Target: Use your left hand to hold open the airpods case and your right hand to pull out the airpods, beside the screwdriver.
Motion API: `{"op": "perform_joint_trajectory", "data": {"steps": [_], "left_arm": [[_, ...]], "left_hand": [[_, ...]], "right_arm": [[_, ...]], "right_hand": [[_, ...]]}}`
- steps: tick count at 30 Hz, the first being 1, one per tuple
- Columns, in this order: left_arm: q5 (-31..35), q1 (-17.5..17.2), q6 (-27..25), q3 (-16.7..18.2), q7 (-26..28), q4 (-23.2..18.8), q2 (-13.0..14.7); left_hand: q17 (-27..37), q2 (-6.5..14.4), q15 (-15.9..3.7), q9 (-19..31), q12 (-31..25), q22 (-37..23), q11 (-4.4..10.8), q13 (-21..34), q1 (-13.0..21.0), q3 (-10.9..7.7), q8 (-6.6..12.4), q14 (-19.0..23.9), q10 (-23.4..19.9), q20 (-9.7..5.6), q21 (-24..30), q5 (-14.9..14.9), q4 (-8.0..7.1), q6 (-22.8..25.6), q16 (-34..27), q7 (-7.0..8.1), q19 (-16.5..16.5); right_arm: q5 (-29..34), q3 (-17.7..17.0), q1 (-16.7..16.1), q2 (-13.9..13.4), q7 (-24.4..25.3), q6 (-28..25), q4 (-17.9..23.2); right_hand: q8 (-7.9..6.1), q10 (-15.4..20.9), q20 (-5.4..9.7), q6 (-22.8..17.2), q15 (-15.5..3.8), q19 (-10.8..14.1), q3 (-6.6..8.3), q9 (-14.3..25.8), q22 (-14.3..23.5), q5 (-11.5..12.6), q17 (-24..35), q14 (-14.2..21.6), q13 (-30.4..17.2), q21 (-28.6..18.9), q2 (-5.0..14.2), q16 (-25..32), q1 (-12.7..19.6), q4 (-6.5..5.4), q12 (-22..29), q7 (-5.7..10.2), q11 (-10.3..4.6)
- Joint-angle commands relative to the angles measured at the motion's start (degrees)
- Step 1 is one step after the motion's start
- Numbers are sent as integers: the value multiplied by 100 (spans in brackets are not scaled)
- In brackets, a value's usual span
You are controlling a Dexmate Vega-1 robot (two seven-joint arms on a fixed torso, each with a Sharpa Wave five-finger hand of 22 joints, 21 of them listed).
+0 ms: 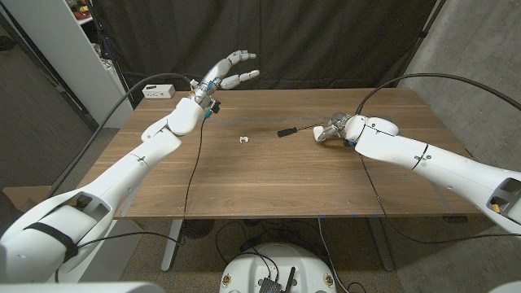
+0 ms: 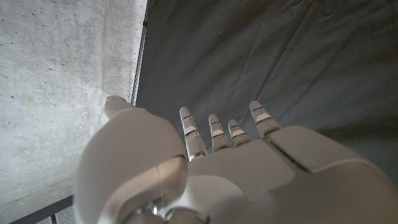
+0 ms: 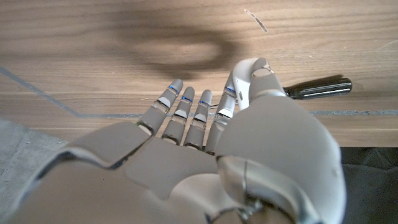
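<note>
1. Plainly, the airpods case [image 1: 242, 138] is a small white object held in the right hand, beside the black-handled screwdriver [image 1: 298, 130].
2. The left hand [image 1: 221, 76], raised, has spread, empty fingers [image 2: 193, 134]; the right hand [image 1: 332, 130] is beside the screwdriver, holding the case.
3. The wooden table [image 1: 244, 179] stands before a dark curtain [image 1: 269, 37] and a concrete wall [image 1: 480, 49].

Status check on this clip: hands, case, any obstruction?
Left hand raised, open. Right hand low by black-handled screwdriver. Small white airpods case held in right hand. Nothing blocking.

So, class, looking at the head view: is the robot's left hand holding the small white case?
No: the left hand is raised with fingers apart, while the small white case is in the right hand.
</note>
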State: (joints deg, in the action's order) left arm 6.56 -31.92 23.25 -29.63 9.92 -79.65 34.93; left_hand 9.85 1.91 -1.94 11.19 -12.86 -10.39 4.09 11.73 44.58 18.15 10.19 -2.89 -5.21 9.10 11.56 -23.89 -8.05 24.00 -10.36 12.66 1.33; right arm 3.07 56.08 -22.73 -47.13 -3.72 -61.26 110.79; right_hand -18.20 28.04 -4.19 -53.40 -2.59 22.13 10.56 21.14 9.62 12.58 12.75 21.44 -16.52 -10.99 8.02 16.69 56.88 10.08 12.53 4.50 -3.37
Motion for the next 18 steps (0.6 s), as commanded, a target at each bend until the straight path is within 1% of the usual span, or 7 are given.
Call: {"op": "perform_joint_trajectory", "data": {"steps": [1, 2, 3, 4, 7, 14, 18], "left_arm": [[5, 17, -58, -45, 42, 26, -6], [-2, 15, -66, -49, 36, 23, -7], [-6, 13, -81, -52, 31, 15, -7], [-8, 11, -96, -56, 29, 8, -8], [-12, 13, -146, -71, 3, -17, -4], [-13, 0, -221, -79, 7, -74, 5], [-21, -19, -264, -87, -5, -118, 13]], "left_hand": [[19, 52, -8, 2, 18, -18, 10, 15, 10, -16, 41, -59, 21, 11, -30, 9, 1, 13, 16, -16, -45], [19, 54, -8, 2, 19, -18, 11, 15, 7, -17, 43, -60, 24, 11, -30, 12, 1, 15, 15, -16, -47], [19, 55, -9, 2, 17, -18, 9, 15, 6, -17, 43, -61, 18, 12, -30, 14, 1, 15, 15, -16, -47], [19, 57, -9, 1, 16, -18, 2, 15, 3, -17, 46, -62, 17, 12, -32, 17, 0, 20, 15, -20, -53], [18, 64, -7, 0, 16, -18, 8, 15, -4, -19, 56, -61, 20, 23, -30, 27, -1, 40, 11, -44, -51], [18, 75, -6, -2, 17, -18, 5, 15, -23, -20, 61, -72, 28, 34, -31, 49, -4, 46, 10, -40, -64], [18, 83, -6, -3, 15, -18, 4, 14, -30, -22, 64, -74, 26, 44, -32, 60, -4, 50, 9, -50, -72]], "right_arm": [[202, 288, 170, -4, -141, -484, 29], [196, 299, 182, 4, -147, -499, 14], [191, 313, 193, -2, -156, -480, 2], [187, 324, 201, -3, -163, -467, -10], [177, 429, 301, -11, -292, -449, -74], [366, 819, 550, -29, -562, -376, -215], [443, 1032, 735, 1, -833, -383, -338]], "right_hand": [[-74, 23, 33, -71, -487, 87, 342, 1187, 2, -31, -3, 59, -9, -24, -52, 10, 43, -253, 27, 87, 28], [-64, 15, 42, -76, -490, 93, 345, 1174, 2, -37, -8, 61, -7, -24, -56, 8, 59, -234, 24, 76, -16], [-49, 25, 75, -75, -495, 112, 352, 1159, 2, -43, -12, 59, -4, -28, -53, 5, 80, -214, 29, 68, 14], [-45, 24, 88, -78, -504, 115, 358, 1153, 2, -45, -14, 62, -3, -28, -49, 5, 94, -204, 28, 69, 11], [-64, 28, 148, -232, -526, 148, 380, 1112, 4, -63, -26, 69, 4, -30, -38, 1, 161, -152, 31, 106, -34], [-57, -6, 173, -312, -561, 110, 368, 1070, 6, -102, -31, 10, 13, -7, -60, -25, 183, -130, 16, 127, -33], [-45, -4, 195, -313, -565, 111, 366, 1056, 6, -115, -34, 14, 16, -6, -67, -25, 197, -120, 17, 132, -46]]}}
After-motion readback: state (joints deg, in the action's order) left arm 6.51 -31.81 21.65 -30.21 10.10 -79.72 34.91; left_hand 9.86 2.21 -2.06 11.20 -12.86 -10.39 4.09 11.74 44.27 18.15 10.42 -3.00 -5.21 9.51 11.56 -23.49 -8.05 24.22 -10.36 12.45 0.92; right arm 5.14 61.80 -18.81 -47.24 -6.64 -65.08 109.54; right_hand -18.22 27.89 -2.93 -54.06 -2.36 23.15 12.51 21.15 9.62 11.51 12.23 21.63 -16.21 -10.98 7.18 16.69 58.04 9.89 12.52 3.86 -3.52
